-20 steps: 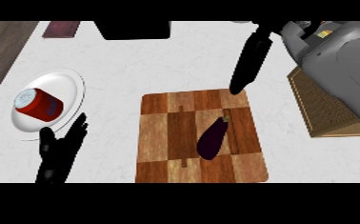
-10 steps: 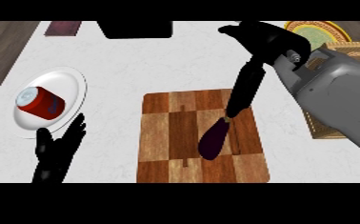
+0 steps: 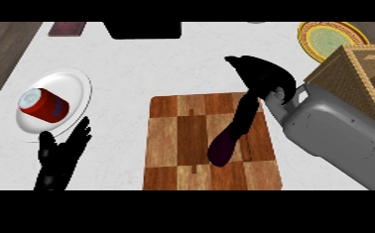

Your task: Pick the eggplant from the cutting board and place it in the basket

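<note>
Right hand reaching down over the cutting board, fingers straight and pointed at the eggplant.

Fingertips meet the eggplant's upper end but do not curl round it; the hand is open and holds nothing. The eggplant lies tilted on the right half of the board, well apart from the basket at the right edge. Compared with half a second ago, the right forearm has swung lower and further over the board, bringing the fingers onto the eggplant. Left hand rests open at the lower left, fingers up, just below the plate carrying a red can, unchanged.
</note>
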Controlling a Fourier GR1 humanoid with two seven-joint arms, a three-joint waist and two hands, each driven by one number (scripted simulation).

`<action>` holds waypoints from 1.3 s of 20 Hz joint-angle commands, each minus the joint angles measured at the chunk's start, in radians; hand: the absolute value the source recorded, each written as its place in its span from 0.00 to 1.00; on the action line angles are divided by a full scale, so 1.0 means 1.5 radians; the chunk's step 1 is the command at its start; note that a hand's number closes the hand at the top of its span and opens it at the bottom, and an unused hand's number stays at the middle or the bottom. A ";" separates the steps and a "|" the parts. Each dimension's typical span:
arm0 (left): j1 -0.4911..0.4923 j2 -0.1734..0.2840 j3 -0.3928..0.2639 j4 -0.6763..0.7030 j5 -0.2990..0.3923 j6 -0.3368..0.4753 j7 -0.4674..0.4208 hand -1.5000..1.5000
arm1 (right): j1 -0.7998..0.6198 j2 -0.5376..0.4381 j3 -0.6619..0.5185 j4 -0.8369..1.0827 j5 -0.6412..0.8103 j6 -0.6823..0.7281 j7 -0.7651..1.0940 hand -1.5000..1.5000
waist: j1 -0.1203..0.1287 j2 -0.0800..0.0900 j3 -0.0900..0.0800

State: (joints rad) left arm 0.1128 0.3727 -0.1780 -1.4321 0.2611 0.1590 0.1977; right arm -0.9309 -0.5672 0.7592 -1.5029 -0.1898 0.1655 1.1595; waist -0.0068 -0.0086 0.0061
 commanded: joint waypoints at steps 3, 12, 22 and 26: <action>0.002 -0.014 -0.007 0.034 -0.014 0.000 0.016 0.50 | 0.081 -0.002 0.022 -0.036 0.043 -0.016 0.073 0.00 | -0.002 0.004 -0.004; 0.004 -0.003 0.022 0.028 -0.006 -0.027 0.017 0.50 | 0.134 0.051 0.032 -0.036 0.128 -0.037 0.081 0.00 | 0.002 0.004 -0.004; 0.030 -0.037 -0.003 -0.026 -0.041 -0.002 0.047 0.50 | 0.212 0.113 0.024 0.024 0.236 -0.068 0.010 0.00 | 0.008 0.005 -0.004; 0.010 -0.033 0.017 0.020 -0.047 -0.018 0.033 0.50 | 0.225 0.119 -0.001 0.064 0.257 -0.041 -0.041 0.00 | 0.006 0.006 -0.004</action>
State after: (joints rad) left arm 0.1175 0.3339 -0.1461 -1.4465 0.2095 0.1306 0.2189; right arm -0.6229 -0.4005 0.7781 -1.4482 0.1601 0.0803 1.0780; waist 0.0025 -0.0052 0.0065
